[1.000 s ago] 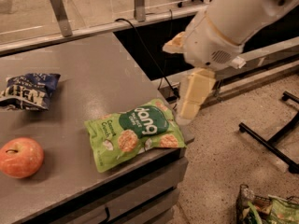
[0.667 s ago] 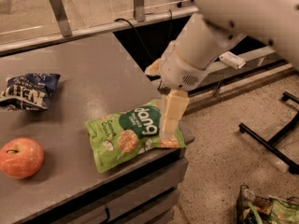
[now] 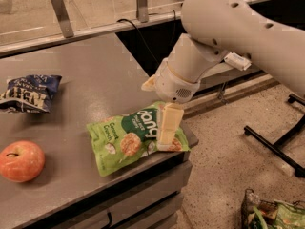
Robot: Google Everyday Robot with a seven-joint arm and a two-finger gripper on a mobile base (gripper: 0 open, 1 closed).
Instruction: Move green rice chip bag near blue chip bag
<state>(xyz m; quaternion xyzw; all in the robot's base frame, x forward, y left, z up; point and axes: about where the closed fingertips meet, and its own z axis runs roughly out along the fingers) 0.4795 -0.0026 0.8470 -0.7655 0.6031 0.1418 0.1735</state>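
Observation:
The green rice chip bag (image 3: pixel 128 137) lies flat on the grey table (image 3: pixel 90 85) near its front right corner. The blue chip bag (image 3: pixel 28 93) lies wrinkled at the table's left edge, well apart from it. My gripper (image 3: pixel 167 128) hangs from the white arm (image 3: pixel 228 32) and reaches down onto the right end of the green bag. Its cream fingers (image 3: pixel 169 123) touch or overlap the bag's right side.
A red-orange apple (image 3: pixel 20 160) sits at the front left of the table. A metal rail with posts (image 3: pixel 138 4) runs along the table's far side. A black chair base (image 3: pixel 281 142) and a bag of items (image 3: pixel 274 213) are on the floor at right.
The arm has swung left and down over the table. The gripper has moved from beside the green bag's right end onto it. The bags and apple have not moved.

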